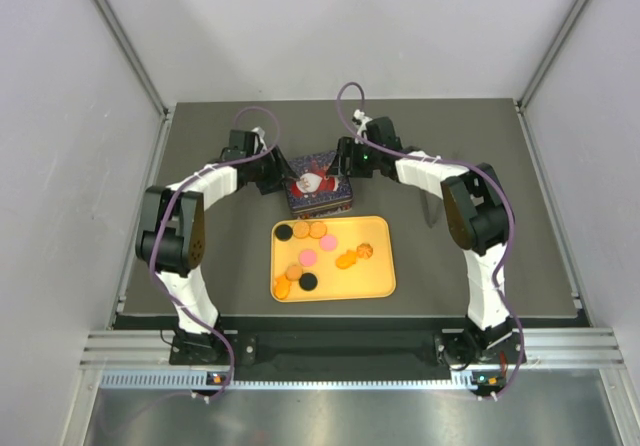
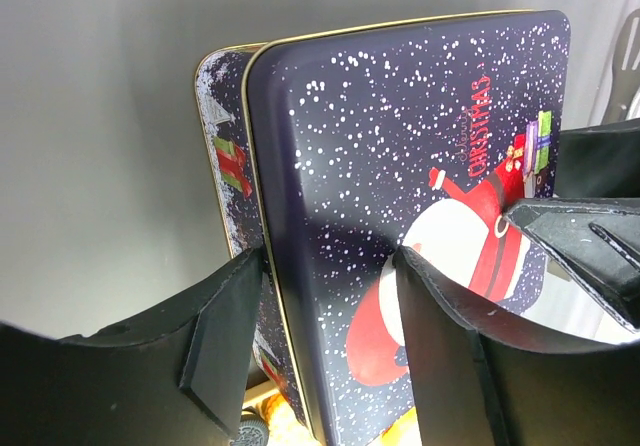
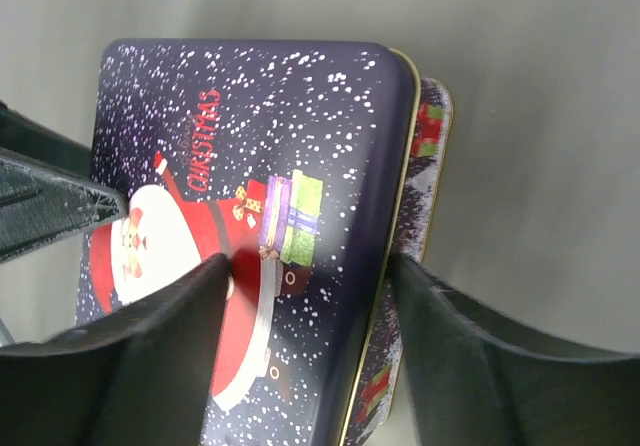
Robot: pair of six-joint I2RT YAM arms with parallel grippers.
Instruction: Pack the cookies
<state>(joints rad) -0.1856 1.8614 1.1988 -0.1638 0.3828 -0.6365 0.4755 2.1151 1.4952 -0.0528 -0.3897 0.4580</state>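
I'm straddling the dark blue rectangular Santa-printed Christmas tin [image 1: 320, 192] with both hands.
Left hand [image 2: 325, 266] and right hand [image 3: 305, 266] are each standing part open across opposite tin edges; I cannot tell if they're gripping. The small round orange, pink and black cookies [image 1: 318, 256] are lying on the yellow rectangular tray [image 1: 380, 281], just in front of the tin.

Cookies [image 1: 308, 257]: about ten small rounds lying flat and loose on tray [image 1: 372, 281], mostly in its left half. One black at far-left corner, one black near the near edge. Two pink mid-left. Rest orange or tan, two near centre.
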